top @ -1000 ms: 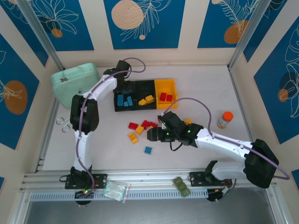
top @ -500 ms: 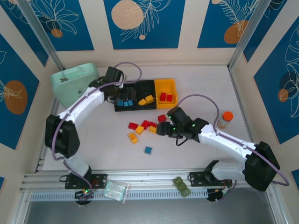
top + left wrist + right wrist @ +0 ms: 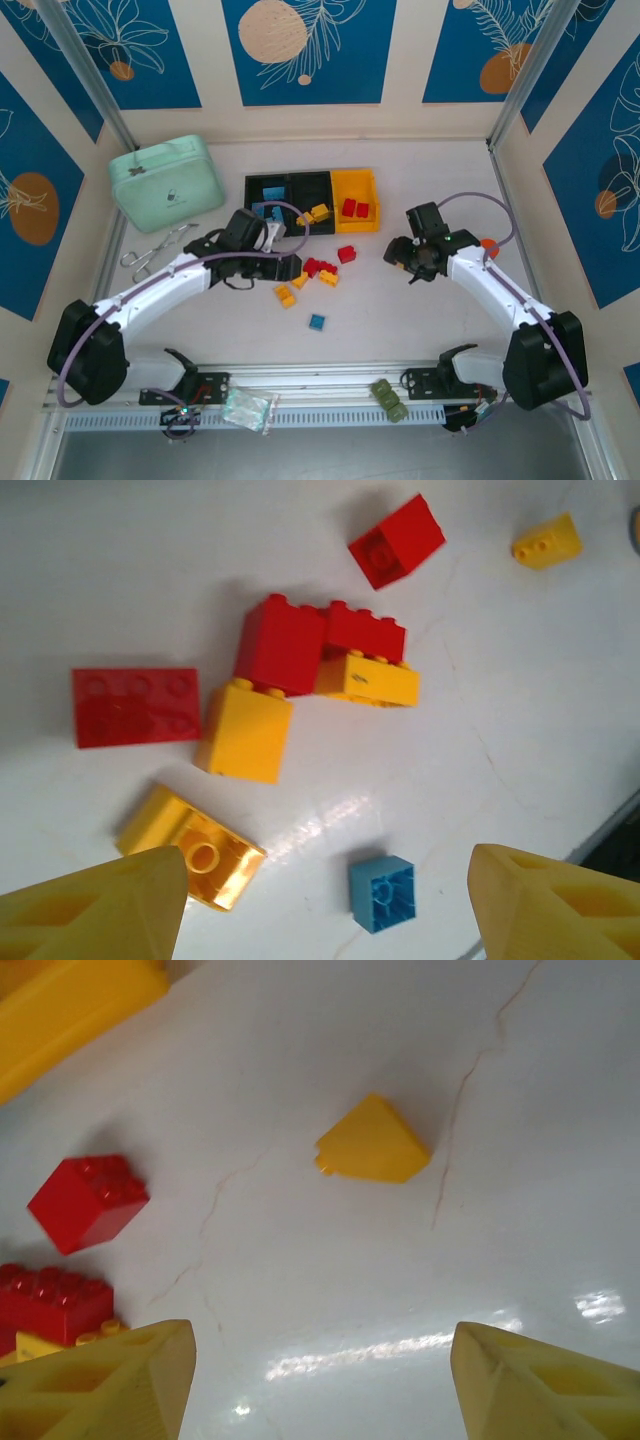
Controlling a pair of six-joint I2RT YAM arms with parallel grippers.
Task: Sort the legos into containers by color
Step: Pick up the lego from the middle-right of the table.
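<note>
Left arm (image 3: pixel 155 288) now over half-hidden legos (image 3: pixel 318 267)

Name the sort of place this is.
Probably a robot lab cell: left arm and right arm bolted to a metal rail, patterned panels walling the table, legos and bins laid out.

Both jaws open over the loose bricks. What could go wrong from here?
1. The red brick touches a yellow brick in a clump; jaws closing there could grab mixed colours or scatter them.
2. The lone yellow brick in the right wrist view looks wedge-shaped; it might slip out of a pinch.
</note>
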